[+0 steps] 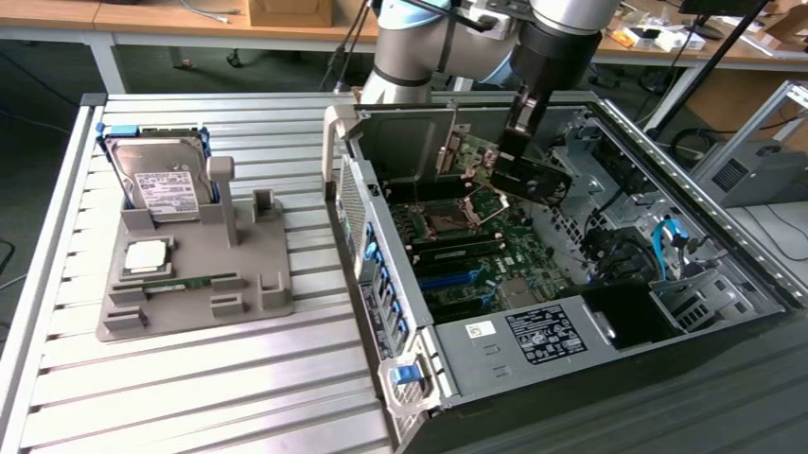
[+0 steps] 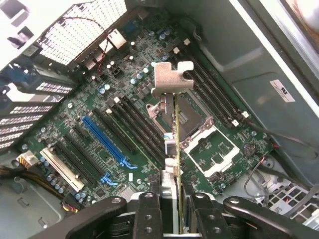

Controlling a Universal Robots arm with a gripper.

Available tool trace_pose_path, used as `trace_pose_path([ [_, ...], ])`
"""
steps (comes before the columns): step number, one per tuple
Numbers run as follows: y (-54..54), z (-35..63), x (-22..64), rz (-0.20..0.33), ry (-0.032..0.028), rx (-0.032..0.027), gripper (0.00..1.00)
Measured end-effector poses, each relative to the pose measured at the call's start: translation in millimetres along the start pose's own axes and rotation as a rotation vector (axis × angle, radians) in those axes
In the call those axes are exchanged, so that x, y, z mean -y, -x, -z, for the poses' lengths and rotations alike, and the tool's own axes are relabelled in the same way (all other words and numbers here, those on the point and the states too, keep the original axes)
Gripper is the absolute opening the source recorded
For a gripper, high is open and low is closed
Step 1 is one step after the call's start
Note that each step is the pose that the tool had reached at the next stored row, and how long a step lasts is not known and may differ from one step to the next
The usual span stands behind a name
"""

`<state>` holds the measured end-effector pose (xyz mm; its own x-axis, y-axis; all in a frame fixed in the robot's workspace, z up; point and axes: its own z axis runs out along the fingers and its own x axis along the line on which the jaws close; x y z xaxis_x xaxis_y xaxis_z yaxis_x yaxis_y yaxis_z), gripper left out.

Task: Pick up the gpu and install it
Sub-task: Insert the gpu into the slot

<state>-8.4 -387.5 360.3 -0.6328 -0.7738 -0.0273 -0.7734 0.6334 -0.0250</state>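
Observation:
The gpu (image 1: 535, 181) hangs tilted inside the open computer case (image 1: 707, 199), above the motherboard (image 1: 474, 255). My gripper (image 1: 517, 149) comes down from above and is shut on the card's upper edge. In the wrist view the gpu (image 2: 172, 79) appears edge-on, its silvery end bracket farthest from me, and it is clamped between my two black fingers (image 2: 148, 211). Past it lie the motherboard (image 2: 224, 154) and a long blue slot (image 2: 107, 139). The card stays clear of the board and sits in no slot.
A grey fixture (image 1: 189, 312) on the slatted table, at the exterior view's left, holds a hard drive (image 1: 162, 184), a processor chip (image 1: 146, 255) and a green memory stick (image 1: 189, 281). The power supply (image 1: 543, 333) and drive cages (image 1: 657, 274) crowd the case.

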Motion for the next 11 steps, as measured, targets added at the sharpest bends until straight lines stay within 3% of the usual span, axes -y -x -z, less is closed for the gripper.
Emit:
trace_pose_path([
  [11,0.0,0.0,0.0,0.107,0.0029,0.0026,0.27],
])
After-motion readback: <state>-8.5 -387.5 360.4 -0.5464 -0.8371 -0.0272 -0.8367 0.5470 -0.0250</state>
